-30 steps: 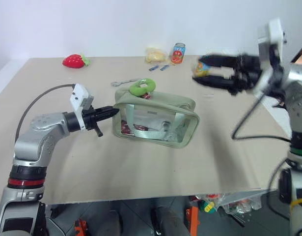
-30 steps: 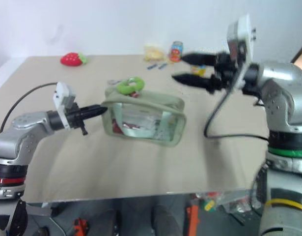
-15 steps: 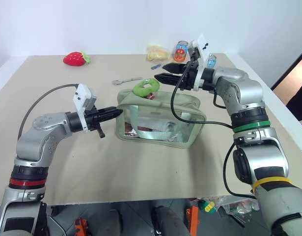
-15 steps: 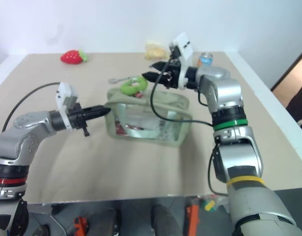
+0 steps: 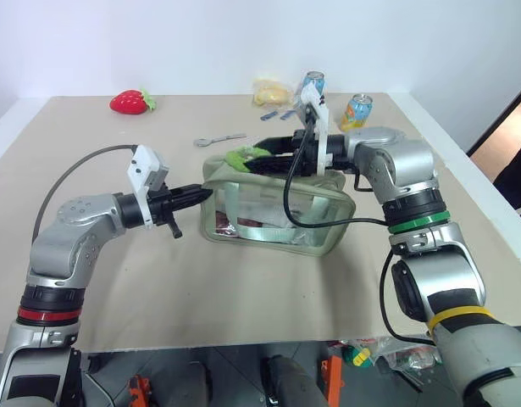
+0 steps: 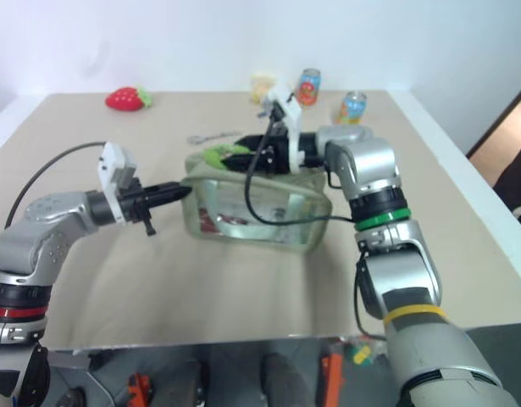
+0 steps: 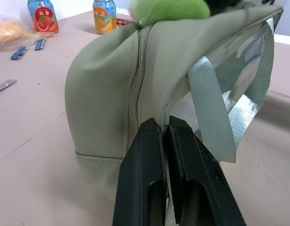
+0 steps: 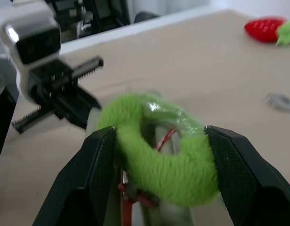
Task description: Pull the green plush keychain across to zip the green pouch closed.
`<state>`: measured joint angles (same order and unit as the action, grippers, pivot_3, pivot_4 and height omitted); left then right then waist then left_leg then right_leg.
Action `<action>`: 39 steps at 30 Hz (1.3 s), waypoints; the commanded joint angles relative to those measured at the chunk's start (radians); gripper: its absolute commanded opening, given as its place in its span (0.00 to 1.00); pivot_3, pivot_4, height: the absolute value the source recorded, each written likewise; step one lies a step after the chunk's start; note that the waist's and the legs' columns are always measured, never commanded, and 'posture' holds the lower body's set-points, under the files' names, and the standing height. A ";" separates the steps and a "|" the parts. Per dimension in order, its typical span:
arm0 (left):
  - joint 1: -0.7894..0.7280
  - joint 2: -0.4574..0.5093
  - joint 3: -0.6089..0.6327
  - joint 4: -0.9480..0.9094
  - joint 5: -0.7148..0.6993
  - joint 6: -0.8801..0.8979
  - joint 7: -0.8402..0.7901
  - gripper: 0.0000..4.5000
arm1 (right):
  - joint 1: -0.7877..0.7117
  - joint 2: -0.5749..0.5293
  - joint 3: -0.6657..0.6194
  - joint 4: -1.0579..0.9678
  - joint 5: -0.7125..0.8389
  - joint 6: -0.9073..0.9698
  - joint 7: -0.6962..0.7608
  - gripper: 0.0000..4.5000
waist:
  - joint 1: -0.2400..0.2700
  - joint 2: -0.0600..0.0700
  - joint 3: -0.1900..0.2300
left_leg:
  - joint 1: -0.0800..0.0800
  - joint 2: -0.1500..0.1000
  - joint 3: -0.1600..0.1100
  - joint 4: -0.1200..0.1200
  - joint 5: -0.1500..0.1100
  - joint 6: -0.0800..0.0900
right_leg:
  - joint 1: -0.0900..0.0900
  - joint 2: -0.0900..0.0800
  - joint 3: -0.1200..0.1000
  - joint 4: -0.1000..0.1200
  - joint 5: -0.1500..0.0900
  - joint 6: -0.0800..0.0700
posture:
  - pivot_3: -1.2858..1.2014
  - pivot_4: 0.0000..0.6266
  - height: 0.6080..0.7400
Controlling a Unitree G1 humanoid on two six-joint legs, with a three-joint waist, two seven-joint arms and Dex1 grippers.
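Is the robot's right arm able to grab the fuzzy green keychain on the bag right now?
Probably yes. The right gripper has its jaws open on either side of the green plush keychain, atop the green pouch. Nothing sits between them. The left gripper is shut on the pouch's end, steadying it.

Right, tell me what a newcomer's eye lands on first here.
The green pouch in the middle of the table, with the right gripper straddling its fuzzy lime keychain on top. The left gripper is shut, pinching the pouch's end seam. A red strawberry toy lies at the far left corner.
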<state>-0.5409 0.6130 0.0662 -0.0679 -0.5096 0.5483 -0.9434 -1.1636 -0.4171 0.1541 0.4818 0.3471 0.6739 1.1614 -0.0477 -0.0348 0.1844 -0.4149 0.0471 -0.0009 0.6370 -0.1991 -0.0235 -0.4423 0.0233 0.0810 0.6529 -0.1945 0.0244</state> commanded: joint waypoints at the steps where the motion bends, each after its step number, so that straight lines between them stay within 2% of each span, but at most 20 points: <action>1: -0.017 0.000 -0.007 -0.006 0.010 -0.010 0.005 0.00 | 0.005 -0.011 0.012 -0.037 -0.011 0.012 0.020 0.69 | 0.000 0.000 0.000 | 0.000 0.000 0.000 0.000 0.000 0.000 | 0.000 0.000 0.000 0.000 0.000 0.000 | 0.52 0.24 1.00; 2: -0.017 -0.001 -0.007 -0.005 0.011 -0.010 0.005 0.00 | 0.009 -0.012 0.014 -0.036 -0.015 0.010 0.020 0.69 | 0.000 0.000 0.000 | 0.000 0.000 0.000 0.000 0.000 0.000 | 0.000 0.000 -0.001 0.000 0.000 0.000 | 0.52 0.24 1.00; 4: -0.018 -0.002 -0.007 -0.004 0.012 -0.011 0.006 0.00 | 0.013 -0.013 0.016 -0.035 -0.023 0.006 0.022 0.60 | 0.000 0.000 0.000 | 0.000 0.000 -0.001 0.000 0.000 0.000 | 0.000 0.000 -0.001 0.000 0.000 0.000 | 0.52 0.24 1.00; 10: -0.022 -0.003 -0.006 0.005 0.017 -0.016 0.006 0.00 | 0.013 -0.010 -0.004 -0.034 -0.027 -0.008 0.018 0.12 | 0.000 0.000 0.000 | 0.000 0.000 -0.001 0.000 0.000 0.000 | 0.000 0.000 -0.001 0.000 0.000 0.000 | 0.52 0.24 1.00; 12: -0.023 -0.004 -0.006 0.007 0.018 -0.017 0.005 0.00 | 0.010 -0.008 -0.017 -0.036 -0.021 -0.013 0.011 0.00 | 0.000 0.000 0.000 | 0.000 0.000 -0.001 0.000 0.000 0.000 | 0.000 0.000 -0.001 0.000 0.000 0.000 | 0.52 0.24 1.00; 21: -0.061 -0.042 0.024 0.026 0.013 -0.005 0.080 0.00 | -0.007 0.000 -0.126 -0.079 0.031 -0.093 -0.024 0.00 | 0.000 0.000 0.000 | 0.000 0.000 -0.001 0.000 0.000 0.000 | 0.000 0.000 -0.001 0.000 0.000 0.000 | 0.52 0.24 1.00; 28: -0.085 -0.071 0.029 0.029 0.004 0.016 0.129 0.00 | -0.007 -0.011 -0.197 -0.160 0.089 -0.081 -0.049 0.00 | -0.002 0.000 0.000 | -0.001 0.000 -0.001 -0.001 0.000 0.000 | -0.001 0.000 -0.001 0.000 0.000 0.000 | 0.52 0.24 1.00; 34: -0.103 -0.103 0.026 0.033 -0.019 0.045 0.160 0.00 | 0.071 -0.037 -0.154 -0.233 0.078 -0.057 -0.038 0.00 | -0.001 0.000 0.000 | -0.001 0.000 -0.001 -0.001 0.000 0.000 | 0.000 0.000 -0.001 0.000 0.000 0.000 | 0.52 0.24 1.00; 38: -0.112 -0.122 0.024 0.025 -0.031 0.062 0.169 0.00 | 0.089 -0.048 -0.101 -0.199 0.028 -0.078 -0.040 0.00 | -0.001 0.000 0.000 | -0.001 0.000 -0.001 0.000 0.000 0.000 | 0.000 0.000 -0.001 0.000 0.000 0.000 | 0.52 0.24 1.00; 39: -0.114 -0.130 0.029 0.019 -0.043 0.074 0.173 0.00 | 0.090 -0.057 -0.079 -0.194 0.007 -0.093 -0.032 0.10 | -0.001 0.000 0.000 | -0.001 0.000 -0.001 0.000 0.000 0.000 | -0.001 0.000 -0.001 0.000 0.000 0.000 | 0.52 0.24 1.00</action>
<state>-0.6280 0.4858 0.0782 -0.0272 -0.5311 0.6144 -0.7827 -1.0600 -0.4615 0.0605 0.3046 0.3702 0.6078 1.1145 -0.0486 -0.0347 0.1845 -0.4156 0.0472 -0.0022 0.6367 -0.1991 -0.0236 -0.4427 0.0238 0.0802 0.6528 -0.1945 0.0243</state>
